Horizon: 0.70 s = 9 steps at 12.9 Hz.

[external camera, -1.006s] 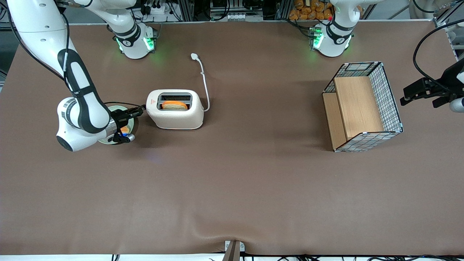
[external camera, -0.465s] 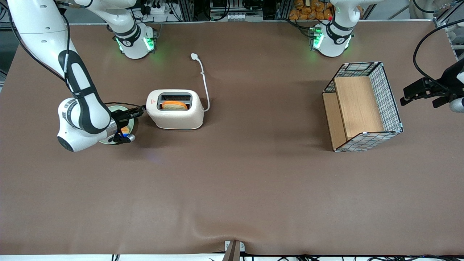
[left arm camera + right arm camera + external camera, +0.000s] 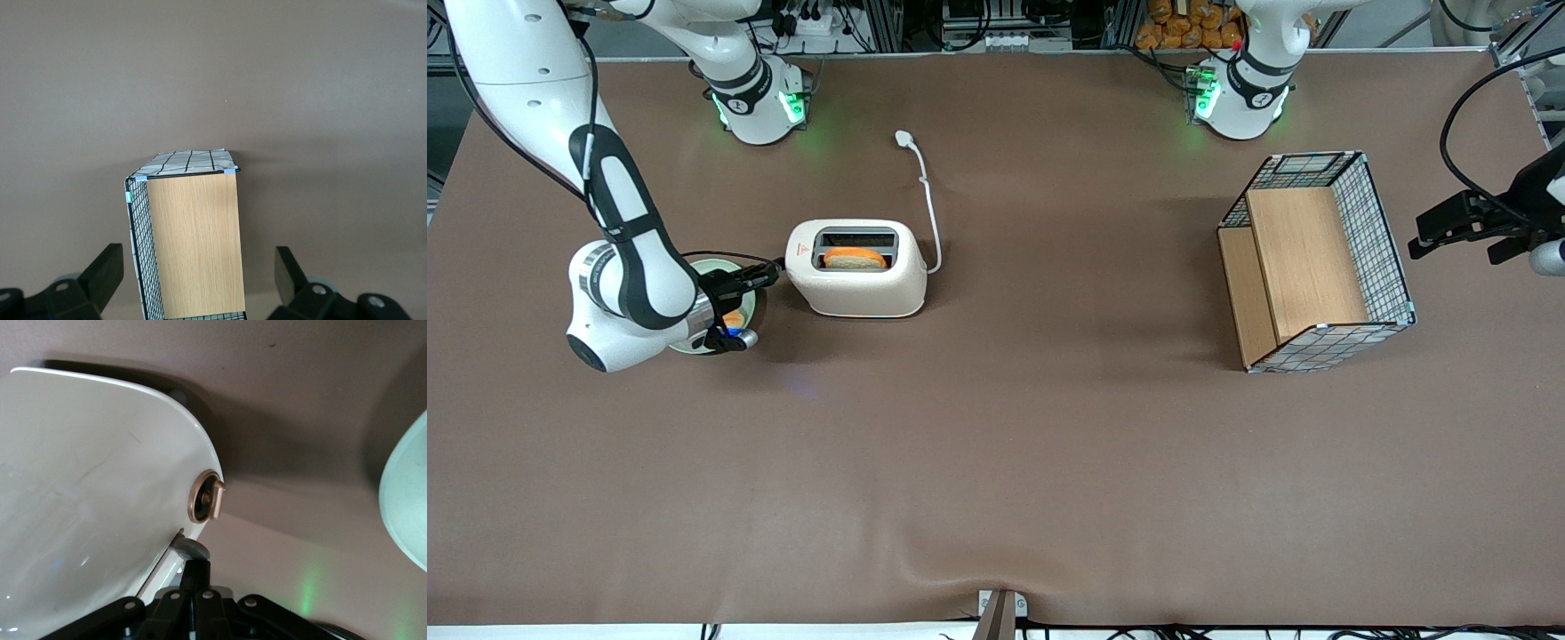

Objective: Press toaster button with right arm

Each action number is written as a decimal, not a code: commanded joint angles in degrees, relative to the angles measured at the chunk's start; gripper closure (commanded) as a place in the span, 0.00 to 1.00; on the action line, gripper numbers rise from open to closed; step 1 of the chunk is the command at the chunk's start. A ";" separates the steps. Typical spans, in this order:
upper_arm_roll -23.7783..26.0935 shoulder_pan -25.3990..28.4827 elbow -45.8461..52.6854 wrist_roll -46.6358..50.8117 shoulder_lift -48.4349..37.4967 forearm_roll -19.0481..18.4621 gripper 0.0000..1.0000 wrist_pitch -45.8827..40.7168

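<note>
The cream-white toaster (image 3: 856,283) stands on the brown table with an orange-crusted bread slice (image 3: 855,258) in its top slot. My right arm's gripper (image 3: 770,272) slants downward at the toaster's short end face, fingers shut together with nothing between them. In the right wrist view the gripper (image 3: 197,568) has its tips against the small grey toaster button (image 3: 191,550), which sticks out of a slot in the toaster (image 3: 87,493). A bronze dial (image 3: 203,497) sits on that same end face, beside the button.
A pale green plate (image 3: 745,307) lies under my wrist, its rim (image 3: 407,493) close beside the gripper. The toaster's white cord (image 3: 927,196) runs to a loose plug (image 3: 904,138). A wire basket with wooden shelves (image 3: 1316,262) stands toward the parked arm's end.
The right arm's wrist has shifted only very slightly. The gripper tip stays at the toaster's end face, and the toaster has not moved.
</note>
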 commanded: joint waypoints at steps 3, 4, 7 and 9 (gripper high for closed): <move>0.55 0.98 -1.58 -1.27 4.42 1.55 1.00 5.91; 0.55 1.07 -1.58 -1.27 5.03 1.55 1.00 6.27; 0.55 0.98 -1.50 -1.27 5.74 1.55 1.00 6.80; 0.55 0.98 -1.15 -1.10 4.78 1.55 1.00 5.84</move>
